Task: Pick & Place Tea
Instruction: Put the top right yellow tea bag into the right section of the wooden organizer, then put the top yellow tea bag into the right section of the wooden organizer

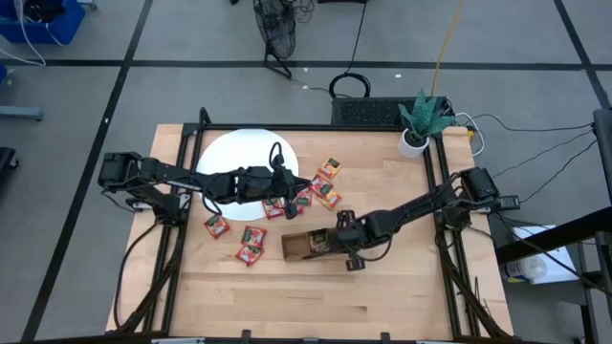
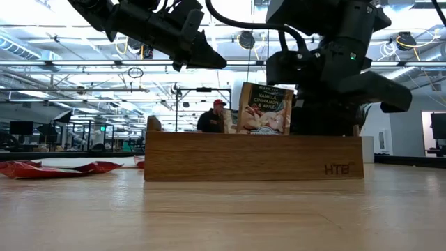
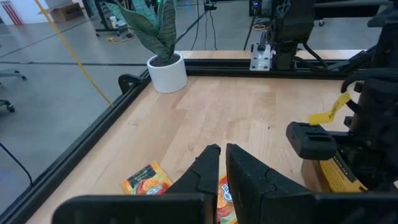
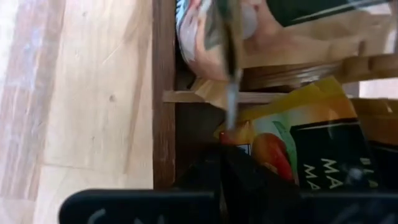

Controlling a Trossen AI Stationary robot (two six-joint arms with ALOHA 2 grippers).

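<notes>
A brown wooden tray [image 1: 296, 247] lies near the table's middle, and a pale tea sachet [image 2: 265, 108] stands upright in it. My right gripper [image 1: 337, 245] reaches down into the tray, shut on an orange-yellow tea sachet [image 4: 280, 127]. My left gripper [image 1: 290, 191] hangs above the table beside the white disc [image 1: 239, 153]. Its fingers [image 3: 211, 158] are shut to a narrow slit with nothing between them. Red and orange tea sachets [image 1: 251, 245] lie flat on the table below and around it. My right gripper pinches the orange-yellow sachet between its two fingers at an edge near a red-tipped corner [image 4: 236, 138]. The fingers slant down from the table's right. The sachet points away from the fingertips into a tray compartment. Whether its far edge rests on the tray floor is hidden.
More sachets lie near the disc's right side [image 1: 328, 172] and at the left [image 1: 215, 226]. A potted plant [image 1: 418, 129] stands at the far right corner. Black frame rails run along the table's sides. A person [image 2: 211, 118] stands in the room behind.
</notes>
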